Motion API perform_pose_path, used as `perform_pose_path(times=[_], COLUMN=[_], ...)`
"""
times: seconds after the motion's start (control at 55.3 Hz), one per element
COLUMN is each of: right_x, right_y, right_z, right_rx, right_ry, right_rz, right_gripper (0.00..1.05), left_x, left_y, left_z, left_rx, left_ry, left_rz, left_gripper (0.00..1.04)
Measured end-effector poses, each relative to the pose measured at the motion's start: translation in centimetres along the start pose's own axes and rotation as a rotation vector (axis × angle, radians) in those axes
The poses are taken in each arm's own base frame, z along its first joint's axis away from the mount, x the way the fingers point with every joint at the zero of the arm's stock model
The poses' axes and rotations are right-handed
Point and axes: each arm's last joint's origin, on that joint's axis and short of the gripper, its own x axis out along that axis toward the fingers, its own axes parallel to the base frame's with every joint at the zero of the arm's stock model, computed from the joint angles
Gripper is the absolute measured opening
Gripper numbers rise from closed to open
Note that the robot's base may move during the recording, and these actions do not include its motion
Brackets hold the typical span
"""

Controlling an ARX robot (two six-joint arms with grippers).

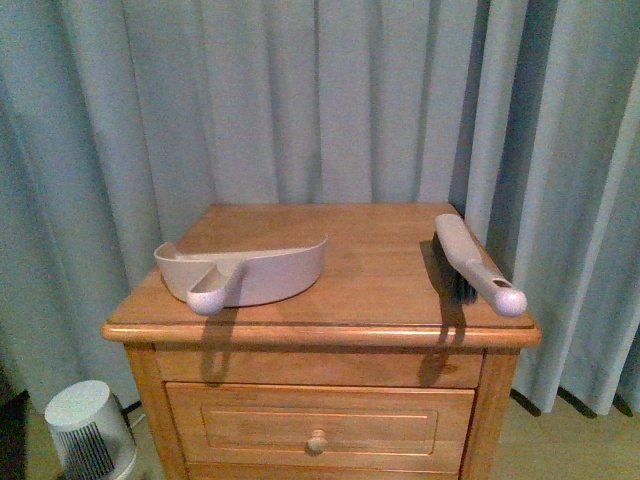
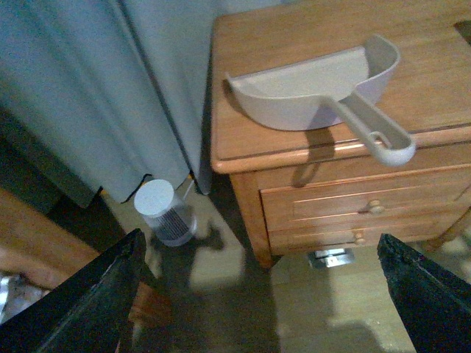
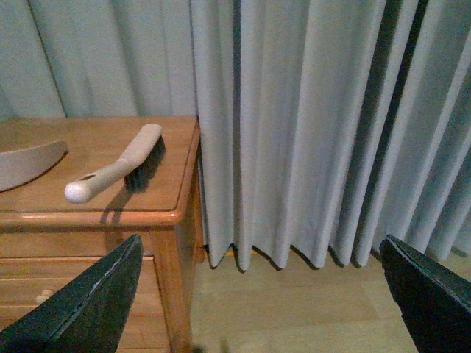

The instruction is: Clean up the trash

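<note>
Opening step: I am hovering left tool and right tool wide open, empty, spotting no trash; next likely gripping brush at the tabletop's right edge, dustpan at its left.

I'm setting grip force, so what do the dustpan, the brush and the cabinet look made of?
The dustpan looks like molded plastic, matte pinkish-beige: thin even walls, rounded handle. The brush handle seems the same matte plastic, with dark bristles underneath. The cabinet looks like wood, warm brown with a slight sheen; grain is faint.
</note>
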Motion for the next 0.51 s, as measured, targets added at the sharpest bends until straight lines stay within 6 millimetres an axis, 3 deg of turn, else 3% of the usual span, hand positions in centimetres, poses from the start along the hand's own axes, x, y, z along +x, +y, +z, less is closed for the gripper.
perform_pose_path(times=[0.072,0.199,0.326,0.506], right_x=[0.0,0.0,0.0,0.0], right_y=[0.0,0.0,0.0,0.0], right_z=[0.0,0.0,0.0,0.0], right_rx=[0.000,0.000,0.000,0.000], right_ry=[0.000,0.000,0.000,0.000], right_rz=[0.000,0.000,0.000,0.000], right_gripper=[0.97,0.97,0.97,0.97], left_x=[2.4,6.7,10.4,13.6], left_y=[-1.0,-2.5,-4.2,-6.5], left_z=[2.9,6.3,8.5,9.6], left_rx=[0.050,0.073,0.062,0.026], left_ry=[0.055,0.169,0.240,0.288], left_rz=[-0.009,0.005,-0.003,-0.004], left_gripper=[0.97,0.97,0.97,0.97])
